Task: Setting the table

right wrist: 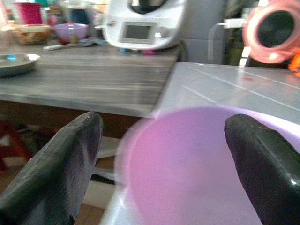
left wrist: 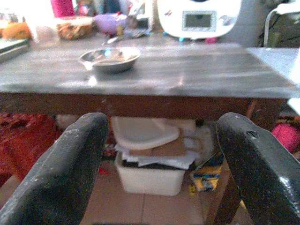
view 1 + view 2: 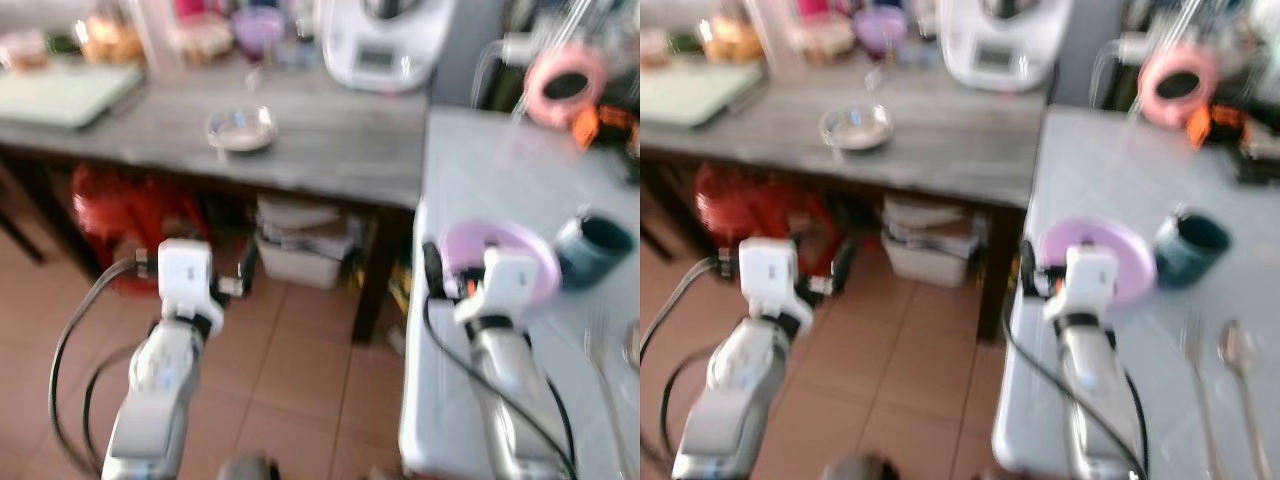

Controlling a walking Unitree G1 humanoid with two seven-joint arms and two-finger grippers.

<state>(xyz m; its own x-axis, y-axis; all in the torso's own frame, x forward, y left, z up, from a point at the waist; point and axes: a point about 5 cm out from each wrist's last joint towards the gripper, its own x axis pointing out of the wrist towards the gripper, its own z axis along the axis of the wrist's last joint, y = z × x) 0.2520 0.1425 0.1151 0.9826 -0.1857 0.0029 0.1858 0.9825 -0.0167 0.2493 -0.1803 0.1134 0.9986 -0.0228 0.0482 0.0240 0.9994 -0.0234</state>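
Right gripper (image 1: 161, 168), fingers spread apart, hovers at the pink plate (image 3: 525, 262) lying near the white table's (image 3: 500, 170) edge beside the mug (image 3: 592, 248); a clumsy approach risks pushing the plate off.

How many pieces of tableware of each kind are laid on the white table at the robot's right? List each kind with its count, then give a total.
Pink plates: 1
Dark teal mugs: 1
Forks: 1
Spoons: 1
Total: 4 pieces on the white table. The right gripper is open over the plate.
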